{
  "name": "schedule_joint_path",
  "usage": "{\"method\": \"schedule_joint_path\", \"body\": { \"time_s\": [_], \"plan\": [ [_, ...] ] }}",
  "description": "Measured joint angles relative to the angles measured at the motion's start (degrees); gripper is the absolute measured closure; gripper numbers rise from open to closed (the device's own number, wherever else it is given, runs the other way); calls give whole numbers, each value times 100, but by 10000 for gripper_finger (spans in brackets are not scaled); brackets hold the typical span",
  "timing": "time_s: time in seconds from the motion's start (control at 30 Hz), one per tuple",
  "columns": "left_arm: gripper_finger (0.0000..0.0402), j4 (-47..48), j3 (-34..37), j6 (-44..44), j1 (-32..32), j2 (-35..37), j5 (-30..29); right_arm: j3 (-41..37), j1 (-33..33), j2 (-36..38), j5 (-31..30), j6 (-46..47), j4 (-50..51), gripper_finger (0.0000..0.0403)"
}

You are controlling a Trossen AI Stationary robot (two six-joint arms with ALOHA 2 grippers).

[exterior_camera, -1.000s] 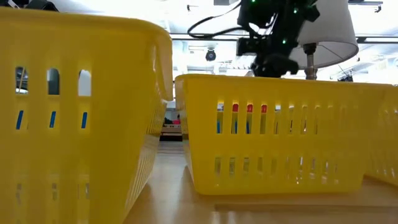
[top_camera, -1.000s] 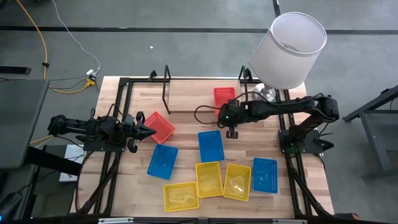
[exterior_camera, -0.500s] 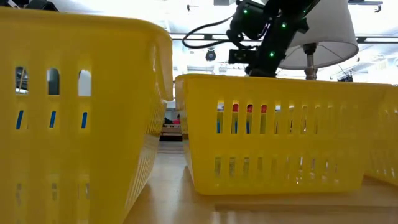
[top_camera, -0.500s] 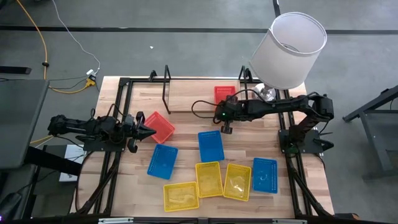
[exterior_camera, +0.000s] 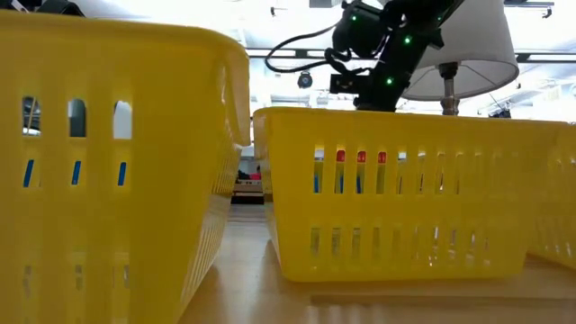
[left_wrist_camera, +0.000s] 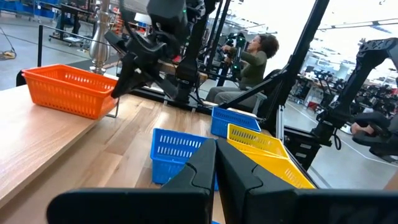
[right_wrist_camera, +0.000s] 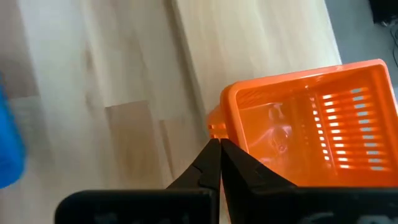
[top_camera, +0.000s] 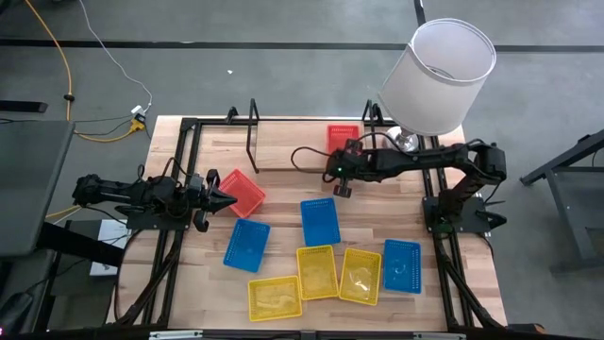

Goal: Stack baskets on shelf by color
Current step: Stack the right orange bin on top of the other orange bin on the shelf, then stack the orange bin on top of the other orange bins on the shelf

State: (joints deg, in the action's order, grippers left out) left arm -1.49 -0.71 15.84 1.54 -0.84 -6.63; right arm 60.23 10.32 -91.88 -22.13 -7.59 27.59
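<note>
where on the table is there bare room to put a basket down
Bare wood lies on the shelf left of its red basket, and between the left-hand red basket and centre blue basket. The near edge, with the yellow baskets, is crowded.

Basket count, 8 visible: 2 red, one (top_camera: pixel 343 138) just behind the right gripper (top_camera: pixel 342 189), other (top_camera: pixel 243 192) at the left gripper (top_camera: pixel 226 199) tips. 3 blue: one (top_camera: pixel 320 221) just in front of right gripper, one (top_camera: pixel 247 243), one (top_camera: pixel 402 265). 3 yellow (top_camera: pixel 318 271) (top_camera: pixel 360 276) (top_camera: pixel 274 297). 1 shelf (top_camera: pixel 283 144), 1 lamp (top_camera: pixel 439 76), 2 arms
</note>
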Motion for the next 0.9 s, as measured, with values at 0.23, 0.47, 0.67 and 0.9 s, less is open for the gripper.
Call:
{"method": "schedule_joint_path", "body": {
  "time_s": [0.23, 0.47, 0.67, 0.9],
  "plan": [
    [398, -1, -1, 0, 0, -1, 0, 0, 212, 0, 120, 9, -67, 403],
    [398, 0, -1, 0, 0, 0, 0, 0, 130, 15, 643, -20, -243, 403],
    [398, 1, 0, 0, 0, 0, 1, 2, -371, 268, 1526, 117, -133, 403],
    [398, 31, -1, 217, 0, -2, 388, -19, -1355, 413, 1656, 364, -104, 403]
  ]
}}
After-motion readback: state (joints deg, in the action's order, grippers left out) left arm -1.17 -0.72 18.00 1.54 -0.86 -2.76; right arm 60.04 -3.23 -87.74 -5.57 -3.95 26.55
